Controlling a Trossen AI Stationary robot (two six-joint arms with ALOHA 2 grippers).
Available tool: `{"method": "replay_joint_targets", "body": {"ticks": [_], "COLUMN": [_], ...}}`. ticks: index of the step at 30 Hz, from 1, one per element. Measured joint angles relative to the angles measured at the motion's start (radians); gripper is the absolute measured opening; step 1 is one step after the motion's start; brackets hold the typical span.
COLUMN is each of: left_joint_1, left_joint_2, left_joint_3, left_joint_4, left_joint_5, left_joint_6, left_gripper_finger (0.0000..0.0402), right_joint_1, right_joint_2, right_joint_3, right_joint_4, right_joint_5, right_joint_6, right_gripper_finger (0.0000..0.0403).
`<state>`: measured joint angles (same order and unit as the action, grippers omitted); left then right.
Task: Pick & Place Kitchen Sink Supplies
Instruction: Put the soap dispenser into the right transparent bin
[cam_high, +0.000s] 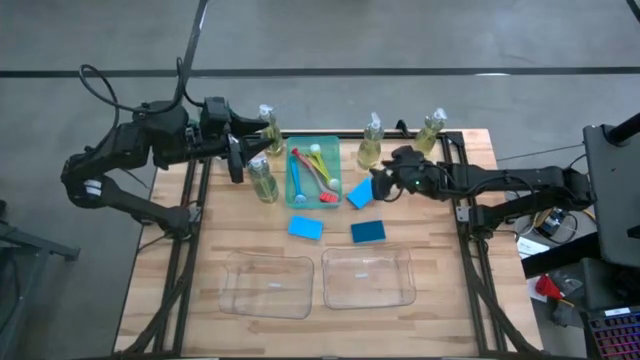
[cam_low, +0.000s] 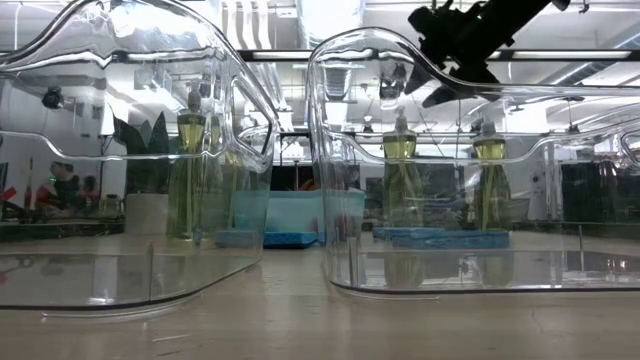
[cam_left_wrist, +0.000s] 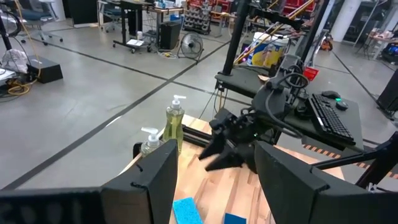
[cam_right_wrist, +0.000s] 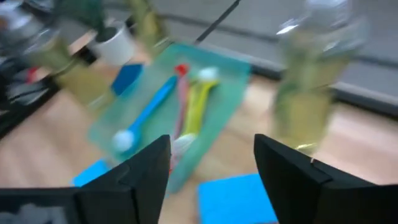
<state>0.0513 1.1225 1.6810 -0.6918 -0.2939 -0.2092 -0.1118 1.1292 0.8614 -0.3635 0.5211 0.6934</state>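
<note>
Risk on the left is judged first: the left gripper (cam_high: 237, 158) is held with fingers spread and empty well above the bottles (cam_high: 264, 181), so no bottle would be tipped by a sideways swing. The green tray (cam_high: 334, 146) with its blue brush (cam_high: 305, 177), red brush (cam_high: 317, 177) and yellow brush (cam_high: 319, 160) is set between the two arms. A blue sponge (cam_high: 360, 192) is seen just under the right gripper (cam_high: 382, 187), whose fingers are parted in the wrist view with nothing held. That sponge looks tilted, so a pinch could slip off its edge. Another bottle (cam_high: 370, 145) close behind could be bumped. Two more sponges (cam_high: 305, 228) (cam_high: 368, 232) lie nearer the clear bins (cam_high: 368, 276), untouched.
</note>
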Motion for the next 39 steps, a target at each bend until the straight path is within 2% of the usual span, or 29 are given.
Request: {"method": "replay_joint_targets", "body": {"ticks": [3, 13, 19, 23, 29, 33, 39], "left_joint_1": [0.0, 0.0, 0.0, 0.0, 0.0, 0.0, 0.0], "left_joint_2": [-0.001, -0.006, -0.006, -0.006, -0.006, -0.006, -0.005], "left_joint_3": [0.0, 0.0, 0.0, 0.0, 0.0, 0.0, 0.0], "left_joint_4": [0.0, -0.007, -0.007, -0.006, -0.006, -0.006, -0.006], "left_joint_5": [0.0, 0.039, 0.042, 0.029, 0.004, 0.004, 0.001], "left_joint_6": [0.0, -0.007, -0.007, 0.002, -0.003, -0.002, -0.001], "left_gripper_finger": [0.0207, 0.0207, 0.0207, 0.0207, 0.0207, 0.0207, 0.0207], "right_joint_1": [-0.017, -0.088, -0.092, -0.092, -0.11, -0.116, -0.151], "right_joint_2": [-0.002, -0.053, -0.153, -0.215, -0.276, -0.275, -0.271], "right_joint_3": [-0.002, -0.025, -0.056, -0.117, -0.206, -0.253, -0.29], "right_joint_4": [0.002, -0.025, -0.22, -0.326, -0.302, -0.298, -0.274], "right_joint_5": [0.106, 0.167, 0.22, 0.268, 0.389, 0.505, 0.53], "right_joint_6": [0.0, 0.07, 0.27, 0.35, 0.348, 0.312, 0.299], "right_gripper_finger": [0.0244, 0.026, 0.0263, 0.0281, 0.0306, 0.0313, 0.0313]}}
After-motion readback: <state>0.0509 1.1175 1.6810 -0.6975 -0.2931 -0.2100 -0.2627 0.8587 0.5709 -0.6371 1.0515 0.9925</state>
